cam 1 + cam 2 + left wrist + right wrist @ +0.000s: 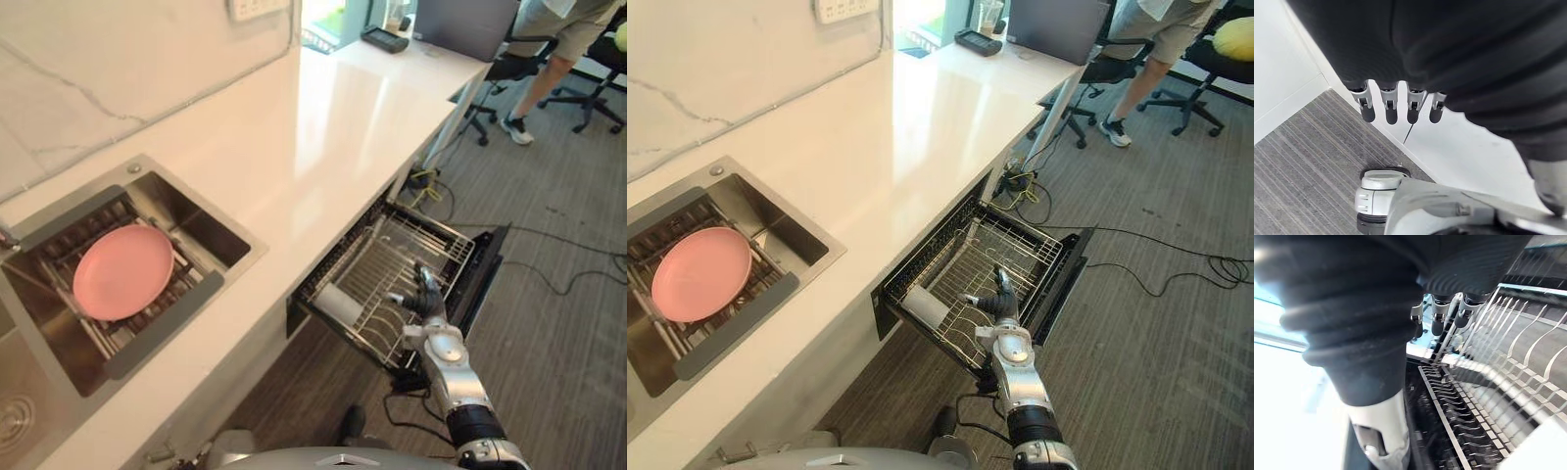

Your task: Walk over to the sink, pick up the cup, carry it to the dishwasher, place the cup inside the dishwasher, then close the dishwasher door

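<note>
— Why does the right hand (423, 294) hover over the dishwasher rack (416, 240), fingers loosely spread and empty?
— The white cup (338, 304) lies on its side in the rack just beside it, apparently released. The left hand (1396, 105) hangs straight-fingered. The dishwasher door (487, 274), just beyond, is probably next.

Desk (294, 147): white, glossy, long, running along a pale marbled wall.
- Sink (206, 230): steel, set into the desk's near left part, with a wire rack inside. A pink plate (122, 271) lies flat on that rack.
- Small dark device (384, 39): lies at the desk's far end.

Dishwasher rack (411, 245): wire, drawn out from under the desk edge.
- White cup (338, 304): lies on its side in the rack's near left corner.

Floor (558, 343): grey striped carpet.
- Black cables (578, 274): trail across the floor beyond the rack.
</note>
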Robot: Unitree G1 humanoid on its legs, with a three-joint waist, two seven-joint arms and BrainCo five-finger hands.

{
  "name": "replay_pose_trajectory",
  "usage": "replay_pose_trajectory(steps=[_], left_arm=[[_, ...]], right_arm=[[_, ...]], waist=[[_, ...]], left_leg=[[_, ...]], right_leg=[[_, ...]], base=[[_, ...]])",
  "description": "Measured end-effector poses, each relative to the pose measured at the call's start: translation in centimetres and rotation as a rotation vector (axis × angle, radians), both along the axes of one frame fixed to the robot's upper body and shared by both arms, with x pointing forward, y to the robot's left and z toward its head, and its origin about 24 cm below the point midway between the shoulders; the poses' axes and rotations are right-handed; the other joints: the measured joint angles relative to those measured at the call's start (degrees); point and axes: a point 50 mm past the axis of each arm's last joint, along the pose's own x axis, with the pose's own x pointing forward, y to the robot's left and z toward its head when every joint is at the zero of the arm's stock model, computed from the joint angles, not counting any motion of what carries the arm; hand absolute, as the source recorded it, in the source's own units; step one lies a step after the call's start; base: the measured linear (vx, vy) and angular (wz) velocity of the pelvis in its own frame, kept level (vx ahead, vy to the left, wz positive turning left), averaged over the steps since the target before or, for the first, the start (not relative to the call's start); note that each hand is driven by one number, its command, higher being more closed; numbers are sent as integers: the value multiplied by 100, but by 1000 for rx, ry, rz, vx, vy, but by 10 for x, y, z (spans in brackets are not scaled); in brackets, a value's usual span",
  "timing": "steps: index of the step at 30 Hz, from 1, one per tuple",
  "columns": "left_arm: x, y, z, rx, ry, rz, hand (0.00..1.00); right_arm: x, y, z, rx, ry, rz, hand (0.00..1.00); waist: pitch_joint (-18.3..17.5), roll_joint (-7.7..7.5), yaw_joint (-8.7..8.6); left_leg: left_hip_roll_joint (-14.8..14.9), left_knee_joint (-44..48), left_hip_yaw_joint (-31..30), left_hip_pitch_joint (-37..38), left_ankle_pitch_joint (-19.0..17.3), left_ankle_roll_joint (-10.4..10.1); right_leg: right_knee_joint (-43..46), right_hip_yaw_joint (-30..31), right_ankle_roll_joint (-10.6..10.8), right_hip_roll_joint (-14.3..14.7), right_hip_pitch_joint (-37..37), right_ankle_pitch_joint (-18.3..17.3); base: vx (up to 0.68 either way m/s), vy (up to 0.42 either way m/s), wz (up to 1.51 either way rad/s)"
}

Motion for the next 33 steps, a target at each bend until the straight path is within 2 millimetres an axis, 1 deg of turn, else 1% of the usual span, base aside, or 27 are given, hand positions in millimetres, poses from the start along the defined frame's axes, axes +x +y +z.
replay_pose_trajectory(steps=[1,3,5,8,9,11,12,13,14,15,16,17,19,20,21,22,23,24,25,26,27,28,29,30,31,32,33], left_arm=[[0,0,0,-4,-3,13,0],[0,0,0,0,-16,67,0],[-1,-1,0,-3,-18,100,0],[-3,-1,0,1,-13,159,0],[-4,-1,-1,2,-11,168,0],[-8,-1,-1,6,-1,233,0],[-9,-1,-2,5,2,248,0],[-10,-1,-2,5,6,263,0],[-11,-1,-2,4,12,266,0],[-12,-2,-2,0,16,267,0],[-13,-5,-3,-10,24,272,0],[-15,-7,-3,-20,31,279,0],[-21,-7,-3,-30,46,310,0],[-28,-7,-4,-37,64,337,0],[-32,-7,-4,-50,73,355,0],[-32,-7,-4,-52,73,358,0],[-33,-7,-4,-54,76,357,0],[-31,-7,-4,-57,73,354,0],[-30,-7,-4,-61,71,350,0],[-28,-7,-4,-73,68,329,0],[-27,-9,-5,-87,76,300,0],[-27,-10,-5,-93,85,271,0],[-26,-10,-5,-93,89,235,0],[-23,-6,-4,-90,84,193,0],[-21,-3,-4,-82,84,180,0],[-13,7,-2,-59,73,164,0],[-9,10,-2,-54,70,156,0]], right_arm=[[0,4,9,29,-49,21,0],[0,22,43,152,-225,115,0],[-1,29,60,263,-313,176,0],[-2,34,68,405,-378,243,0],[-2,34,69,425,-387,257,0],[-5,37,83,464,-463,323,0],[-6,38,88,470,-489,342,0],[-9,37,96,469,-535,360,0],[-11,36,103,462,-578,370,0],[-12,35,108,449,-597,381,0],[-14,34,115,433,-632,404,0],[-14,34,120,433,-654,425,0],[-11,44,125,460,-665,470,0],[-10,52,126,472,-667,498,0],[-10,54,126,481,-665,495,0],[-9,53,126,482,-664,491,0],[-9,51,126,483,-664,470,0],[-9,47,126,483,-665,440,0],[-8,45,126,486,-667,420,0],[-8,38,125,484,-668,375,0],[-8,30,125,465,-667,327,0],[-8,26,123,453,-661,296,0],[-7,22,121,440,-653,281,0],[-7,17,117,444,-640,240,0],[-7,17,115,452,-636,229,0],[-9,14,116,455,-643,207,0],[-9,12,118,452,-652,199,0]], waist=[[-3,4,-4],[-12,2,-8],[-14,5,7],[-18,2,26],[-18,5,24],[-20,32,-32],[-20,32,-70],[-18,30,-186],[-36,53,-232],[-49,77,-258],[-86,134,-279],[-105,170,-208],[-112,173,-140],[-128,146,-140],[-158,118,-151],[-169,116,-152],[-242,99,-167],[-284,68,-225],[-278,54,-241],[-277,51,-278],[-281,68,-307],[-305,108,-297],[-306,104,-307],[-296,23,-358],[-292,28,-416],[-262,-173,-488],[-229,-264,-498]], left_leg=[[10,-1,12,20,-6,-1],[29,3,58,73,-17,-3],[32,7,85,128,-26,-2],[31,16,84,146,-29,1],[31,25,81,133,-29,1],[26,95,85,21,-22,13],[38,162,202,-36,-5,35],[133,296,796,-149,52,154],[299,378,1548,-143,81,339],[388,430,1850,-140,113,350],[425,421,2099,-152,237,268],[329,392,2053,-171,294,169],[193,270,2058,-129,319,200],[58,61,2056,-45,394,206],[-120,-293,1998,78,575,230],[-144,-369,1989,100,611,241],[-255,-611,1870,135,756,266],[-349,-826,1707,173,879,293],[-392,-925,1645,208,922,312],[-480,-950,1446,212,914,367],[-542,-952,1225,247,878,428],[-570,-950,1101,250,863,485],[-569,-946,947,248,859,518],[-562,-906,630,227,885,611],[-522,-852,432,185,881,623],[-452,-766,0,24,882,639],[-444,-752,-168,-14,887,642]], right_leg=[[0,14,0,7,12,0],[-1,75,2,24,30,-1],[-1,74,8,26,82,-6],[-1,58,8,21,109,-6],[0,56,7,20,106,-6],[11,-98,1,-16,135,-11],[39,-192,2,-54,170,-13],[41,-474,19,-166,301,-25],[40,-767,53,-269,437,-45],[40,-919,98,-312,504,-54],[39,-1176,190,-394,608,-54],[33,-1241,261,-501,646,-48],[7,-1243,336,-622,649,-27],[23,-1258,360,-706,657,-11],[41,-1350,410,-795,695,9],[41,-1355,418,-804,695,14],[45,-1453,434,-849,700,23],[104,-1623,468,-919,732,-2],[278,-1700,491,-1005,721,-85],[818,-1825,529,-1277,679,-298],[1452,-1825,444,-1560,623,-424],[2063,-1675,108,-1756,445,-422],[2595,-1217,-358,-1868,237,-351],[3237,-205,-537,-1821,-133,-257],[3408,225,-265,-1647,-228,-629],[3332,882,-82,-1080,-303,-1438],[3182,1117,-81,-824,-315,-1693]], base=[[34,25,-9],[31,30,-8],[13,16,-4],[0,0,0],[-37,19,6],[-36,19,26],[-30,40,73],[-28,58,112],[-18,65,125],[-1,87,131],[-2,123,104],[-12,143,78],[-12,161,17],[39,163,18],[57,120,20],[65,96,33],[63,79,46],[69,67,56],[84,84,72],[126,139,76],[132,163,88],[144,202,80],[98,159,94],[99,150,101],[126,15,141],[117,-31,125],[130,-79,140]])
